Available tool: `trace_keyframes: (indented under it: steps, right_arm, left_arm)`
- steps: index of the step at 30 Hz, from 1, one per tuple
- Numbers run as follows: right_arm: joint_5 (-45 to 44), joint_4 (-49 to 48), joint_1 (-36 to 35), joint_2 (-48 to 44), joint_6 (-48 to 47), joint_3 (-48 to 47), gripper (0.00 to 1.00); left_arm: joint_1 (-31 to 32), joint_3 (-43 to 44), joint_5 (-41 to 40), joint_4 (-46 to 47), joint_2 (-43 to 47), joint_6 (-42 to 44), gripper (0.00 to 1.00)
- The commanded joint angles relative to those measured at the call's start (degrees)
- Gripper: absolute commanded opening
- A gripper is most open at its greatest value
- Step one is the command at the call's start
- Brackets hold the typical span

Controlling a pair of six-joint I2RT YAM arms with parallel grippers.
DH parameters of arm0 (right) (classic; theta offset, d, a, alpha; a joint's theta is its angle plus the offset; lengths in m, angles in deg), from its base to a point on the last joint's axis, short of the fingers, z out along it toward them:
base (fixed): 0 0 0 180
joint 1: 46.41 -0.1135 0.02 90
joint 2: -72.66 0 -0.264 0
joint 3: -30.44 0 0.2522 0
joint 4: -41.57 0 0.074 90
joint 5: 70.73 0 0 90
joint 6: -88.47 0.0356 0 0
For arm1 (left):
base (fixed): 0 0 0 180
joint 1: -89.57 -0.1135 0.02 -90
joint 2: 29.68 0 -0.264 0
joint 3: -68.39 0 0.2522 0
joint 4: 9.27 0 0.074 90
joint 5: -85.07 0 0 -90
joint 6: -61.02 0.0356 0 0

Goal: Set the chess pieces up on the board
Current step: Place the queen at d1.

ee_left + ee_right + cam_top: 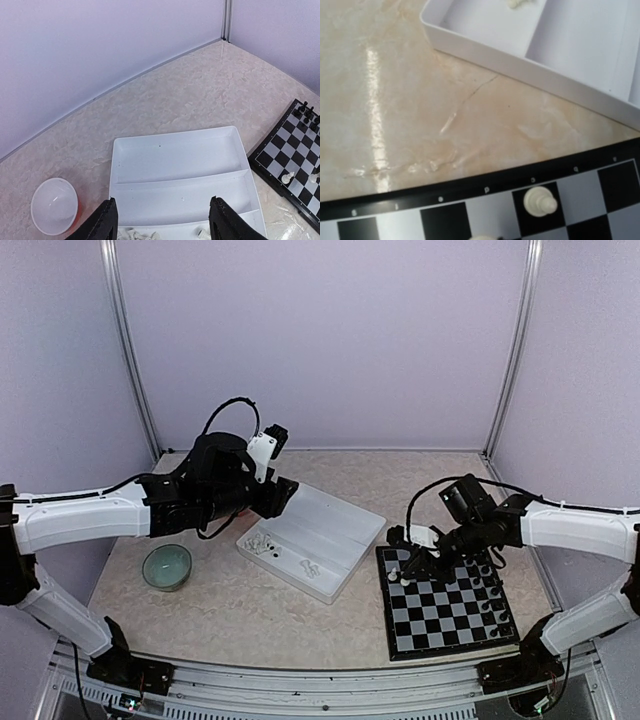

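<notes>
Risk 1: toppling the white pawn [540,201] standing on a dark edge square just ahead of the right jaws, if drifting sideways while hanging so low over the far-left corner of the board [445,605]. Cannot tell the right jaws' opening from the right wrist view, nor any hold on a piece; only a pale sliver at the bottom edge, too cut off to name.

Risk 2: clipping the black pieces [487,592] lined along the side of the board farthest from the right jaws, on a careless reach across.

Risk 3, on the left: pinching 2 at once, or flicking 1 out, with the tiny white pieces [265,543] lying close together directly beneath the left jaws. Fingers [104,222] there spread wide, holding nothing.

White tray [175,145] below and ahead of the left jaws: 3 long compartments, the far 2 looking bare, the nearest 1 holding the white pieces.

Bowl [166,566] on the counter [230,610], off to the left of the left jaws, seemingly with nothing inside.
</notes>
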Motion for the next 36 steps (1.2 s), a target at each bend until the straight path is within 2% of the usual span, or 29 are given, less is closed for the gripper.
trace_keyframes:
  steps: [1, 11, 31, 36]
  right_arm:
    - [-0.8, -4.9, -0.9, 0.2, -0.4, 1.6, 0.00]
    - [0.3, -8.0, -1.6, 4.8, -1.0, 1.3, 0.00]
    - [-3.2, -11.0, -2.6, 9.4, -1.2, 2.4, 0.02]
    - [-3.4, -10.9, -2.6, 9.9, -1.2, 2.5, 0.07]
  left_arm:
    - [-0.6, -0.9, 2.4, 1.1, 0.7, -0.9, 0.62]
    - [-0.7, -0.7, 1.2, 0.2, 0.3, 0.0, 0.62]
    - [-0.5, -0.3, 2.2, -1.1, -0.1, -0.2, 0.62]
    - [-0.4, -0.1, 2.2, -1.4, -0.5, -0.2, 0.62]
